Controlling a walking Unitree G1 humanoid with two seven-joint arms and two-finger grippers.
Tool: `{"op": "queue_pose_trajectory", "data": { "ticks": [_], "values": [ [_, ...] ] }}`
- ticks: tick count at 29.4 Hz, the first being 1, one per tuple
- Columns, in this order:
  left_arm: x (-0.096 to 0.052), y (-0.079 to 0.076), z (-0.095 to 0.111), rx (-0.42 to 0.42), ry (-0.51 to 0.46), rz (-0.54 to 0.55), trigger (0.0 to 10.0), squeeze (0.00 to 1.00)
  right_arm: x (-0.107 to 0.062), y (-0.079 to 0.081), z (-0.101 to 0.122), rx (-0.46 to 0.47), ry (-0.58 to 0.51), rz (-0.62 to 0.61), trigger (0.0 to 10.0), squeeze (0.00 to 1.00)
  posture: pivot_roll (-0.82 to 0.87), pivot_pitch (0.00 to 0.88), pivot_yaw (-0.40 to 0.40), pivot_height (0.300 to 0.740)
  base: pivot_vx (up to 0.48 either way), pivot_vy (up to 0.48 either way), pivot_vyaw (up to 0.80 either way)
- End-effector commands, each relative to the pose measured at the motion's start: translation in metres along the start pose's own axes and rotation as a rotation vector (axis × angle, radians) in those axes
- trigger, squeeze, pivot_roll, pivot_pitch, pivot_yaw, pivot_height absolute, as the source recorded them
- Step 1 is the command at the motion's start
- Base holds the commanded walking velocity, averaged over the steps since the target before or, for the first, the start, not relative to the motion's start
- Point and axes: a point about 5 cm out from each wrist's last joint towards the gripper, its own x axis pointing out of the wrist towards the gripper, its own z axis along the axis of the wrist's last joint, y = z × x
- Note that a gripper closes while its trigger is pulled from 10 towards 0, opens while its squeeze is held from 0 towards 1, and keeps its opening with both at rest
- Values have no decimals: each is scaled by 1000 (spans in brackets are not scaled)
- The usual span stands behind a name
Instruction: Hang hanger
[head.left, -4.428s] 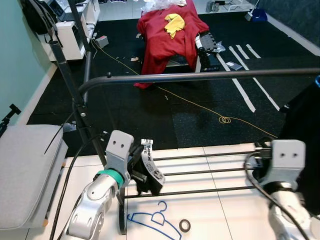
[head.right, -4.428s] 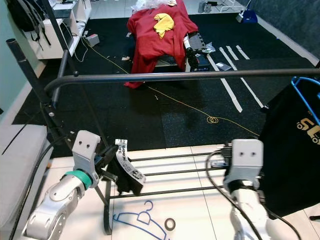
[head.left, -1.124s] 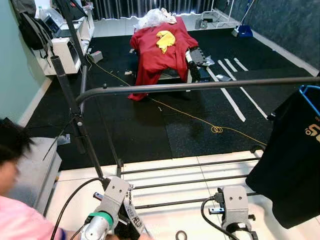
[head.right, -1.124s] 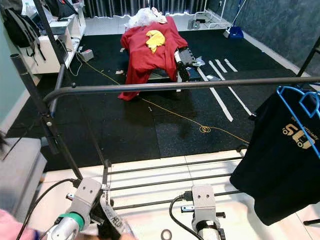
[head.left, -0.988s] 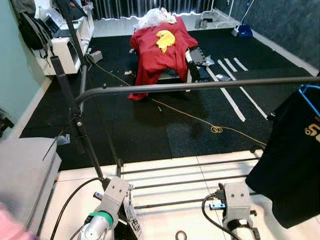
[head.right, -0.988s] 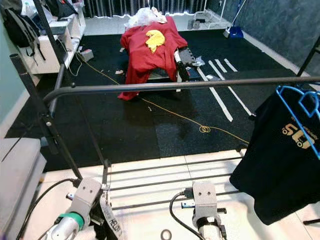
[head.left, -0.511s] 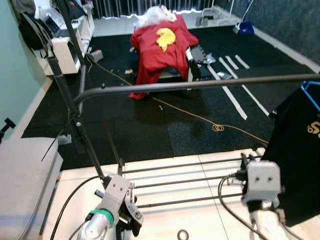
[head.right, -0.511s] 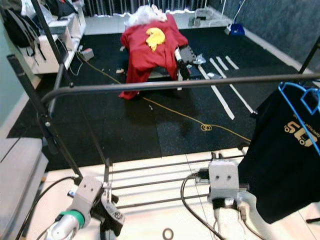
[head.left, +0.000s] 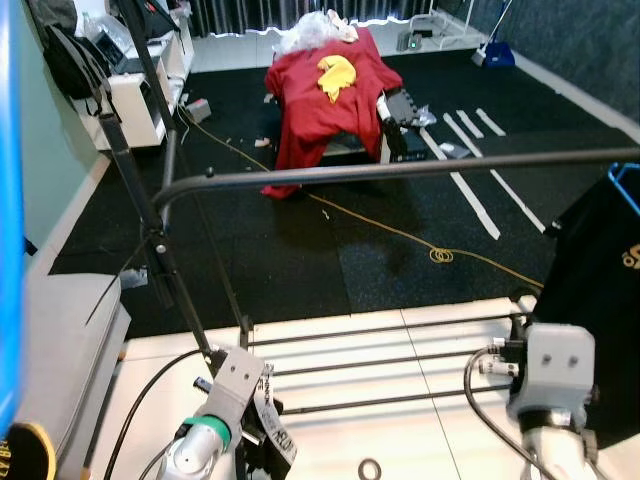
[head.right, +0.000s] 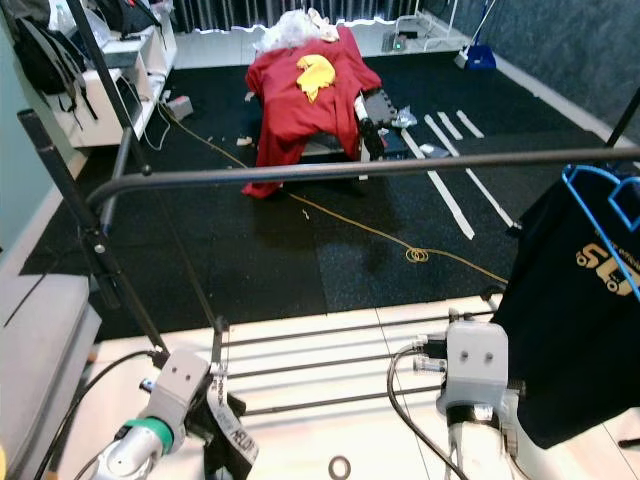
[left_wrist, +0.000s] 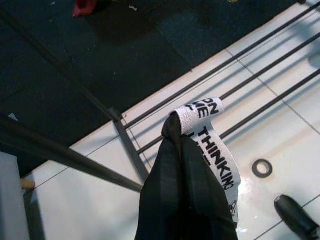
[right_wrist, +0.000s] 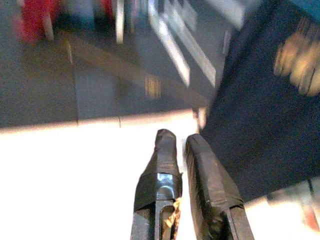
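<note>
Now a blue strip (head.left: 8, 200) runs down the left edge of the left eye view, very close to the camera, with a black-and-yellow patch under it. I take it for the hanger, since the tile left of the ring (head.left: 369, 468), where a blue hanger lay seconds ago, now looks bare; a person is probably holding it up. If so, it is off the floor but not yet on the rail (head.left: 400, 170).

The left gripper (left_wrist: 175, 131) hangs low over the tiles, fingers pressed together on a white strap (left_wrist: 212, 155). The right gripper (right_wrist: 180, 145) has come up beside the black shirt (head.right: 580, 300) at the rail's right end; its fingers are nearly closed on nothing. The right arm is free to take the hanger.
</note>
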Motion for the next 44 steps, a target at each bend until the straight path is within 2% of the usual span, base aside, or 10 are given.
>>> {"op": "queue_pose_trajectory", "data": {
  "ticks": [1, 12, 18, 34, 44],
  "values": [
    [-3, -1, -9, 7, 28, -10, 10000, 0, -4, -2, -11, -28, 52, -2, 10000, 0, -319, 127, 123, 740, 0, 0, 0],
    [1, -2, -5, 13, 24, -21, 10000, 0, 4, 0, -7, -15, 48, 13, 10000, 0, -324, 122, 128, 740, 0, 0, 0],
    [-1, -2, -8, 11, 29, -20, 10000, 0, 9, 11, 1, -14, 1, 58, 10000, 0, -322, 122, 123, 740, 0, 0, 0],
    [0, -2, -8, 10, 29, -13, 10000, 0, 15, 15, 20, -29, -80, 79, 10000, 0, -316, 120, 122, 740, 0, 0, 0],
    [0, -2, -8, 16, 31, -21, 10000, 0, 14, 16, 20, -33, -88, 79, 10000, 0, -317, 120, 131, 740, 0, 0, 0]
  ]
}}
